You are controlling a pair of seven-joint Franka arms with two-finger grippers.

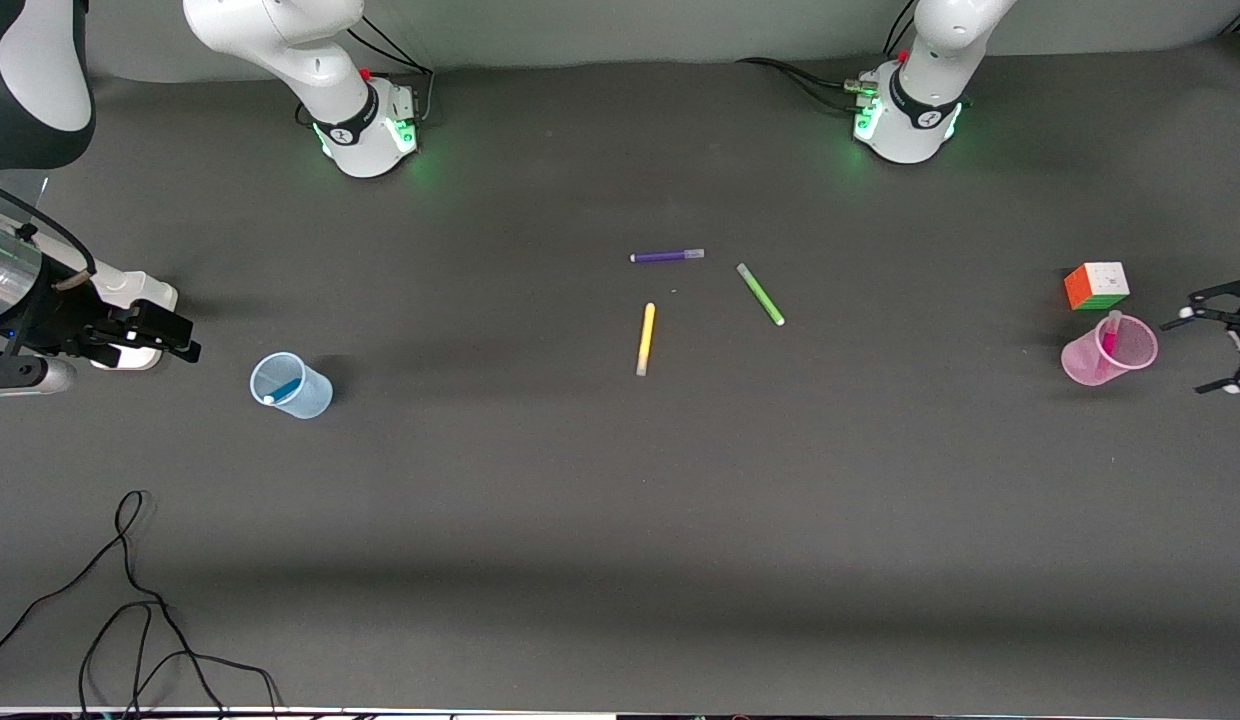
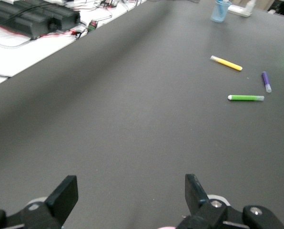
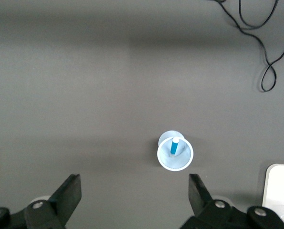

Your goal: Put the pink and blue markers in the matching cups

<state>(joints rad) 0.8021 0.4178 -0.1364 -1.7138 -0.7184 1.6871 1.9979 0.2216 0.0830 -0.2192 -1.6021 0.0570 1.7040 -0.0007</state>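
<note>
The pale blue cup point(image 1: 291, 385) stands toward the right arm's end of the table with the blue marker point(image 1: 283, 390) leaning inside it. Both show in the right wrist view, the cup point(image 3: 175, 153) and the marker point(image 3: 173, 145). The pink cup point(image 1: 1108, 350) stands toward the left arm's end with the pink marker point(image 1: 1111, 338) upright in it. My right gripper point(image 1: 183, 340) is open and empty beside the blue cup; its wrist view point(image 3: 135, 191) shows the jaws wide apart. My left gripper point(image 1: 1206, 345) is open and empty beside the pink cup, its jaws wide apart in its wrist view point(image 2: 130, 193).
A yellow pen point(image 1: 645, 339), a green pen point(image 1: 760, 294) and a purple pen point(image 1: 667, 256) lie at the table's middle. A multicoloured cube point(image 1: 1096, 285) sits next to the pink cup, farther from the front camera. A black cable point(image 1: 130, 600) trails at the near edge.
</note>
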